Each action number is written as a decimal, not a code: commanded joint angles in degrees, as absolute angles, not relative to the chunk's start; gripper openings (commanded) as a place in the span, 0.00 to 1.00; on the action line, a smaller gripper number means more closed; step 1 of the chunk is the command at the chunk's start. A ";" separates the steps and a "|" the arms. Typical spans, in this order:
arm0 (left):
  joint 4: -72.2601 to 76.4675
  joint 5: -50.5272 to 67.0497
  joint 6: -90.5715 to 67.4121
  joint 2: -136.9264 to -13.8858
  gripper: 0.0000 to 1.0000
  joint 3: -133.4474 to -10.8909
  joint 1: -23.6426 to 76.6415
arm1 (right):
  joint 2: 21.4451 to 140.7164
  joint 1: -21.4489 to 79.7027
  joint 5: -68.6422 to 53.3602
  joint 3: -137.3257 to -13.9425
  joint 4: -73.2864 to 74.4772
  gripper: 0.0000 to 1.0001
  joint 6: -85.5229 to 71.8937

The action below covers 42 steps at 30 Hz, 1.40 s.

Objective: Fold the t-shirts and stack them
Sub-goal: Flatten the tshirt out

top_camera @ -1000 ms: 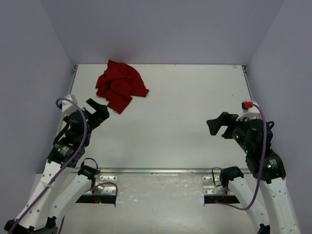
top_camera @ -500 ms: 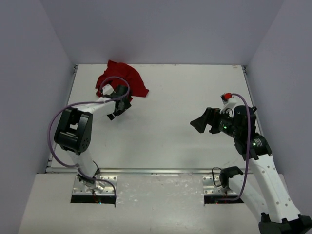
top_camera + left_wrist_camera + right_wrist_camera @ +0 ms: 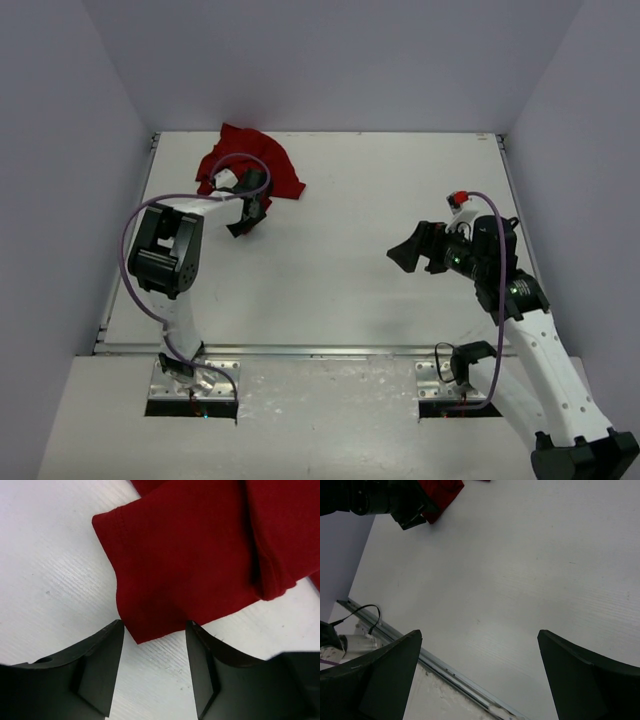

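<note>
Red wrinkly cloth t-shirt (image 3: 200, 555), bunched far-left on the white table (image 3: 350, 250), is being straddled at one corner by the half-open, empty left gripper (image 3: 152, 630), deeper bite seeming wise, the right gripper (image 3: 412, 255) hanging wide, empty.

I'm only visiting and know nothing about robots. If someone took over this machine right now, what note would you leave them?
Left end effector: open, with its fingers either side of a hemmed corner of the deep-red t-shirt, not clamped on it.
Right end effector: wide open, holding nothing, above a bare part of the table.
T-shirt: crumpled in a heap at the table's far-left corner.
Done: nothing folded yet.
To do: grip the corner, spread the shirt flat, fold it, then stack it.
</note>
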<state>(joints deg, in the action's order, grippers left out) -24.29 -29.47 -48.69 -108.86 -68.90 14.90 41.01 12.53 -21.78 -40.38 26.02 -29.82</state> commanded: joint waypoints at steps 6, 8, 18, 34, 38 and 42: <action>-22.94 -30.85 -48.16 -113.03 0.14 -69.35 14.06 | 43.68 12.57 -24.78 -38.41 17.86 0.99 -31.55; -23.37 -31.46 -47.99 -112.33 0.00 -68.74 14.06 | 46.92 12.57 -25.05 -38.15 16.18 0.99 -32.77; -29.53 -36.57 -52.30 -77.54 0.00 -53.53 17.23 | 100.00 25.12 -18.99 -67.01 10.71 0.99 -33.58; -32.17 -34.90 -49.13 -68.29 0.00 -50.89 17.14 | 149.05 28.65 -21.18 -119.26 18.72 0.48 -40.43; -31.55 -34.72 -48.87 -68.12 0.00 -50.80 17.14 | 149.85 29.00 -23.62 -118.83 19.08 0.49 -39.90; -31.46 -34.45 -48.43 -68.12 0.00 -51.15 17.14 | 148.18 30.23 -22.85 -116.36 18.45 0.53 -38.85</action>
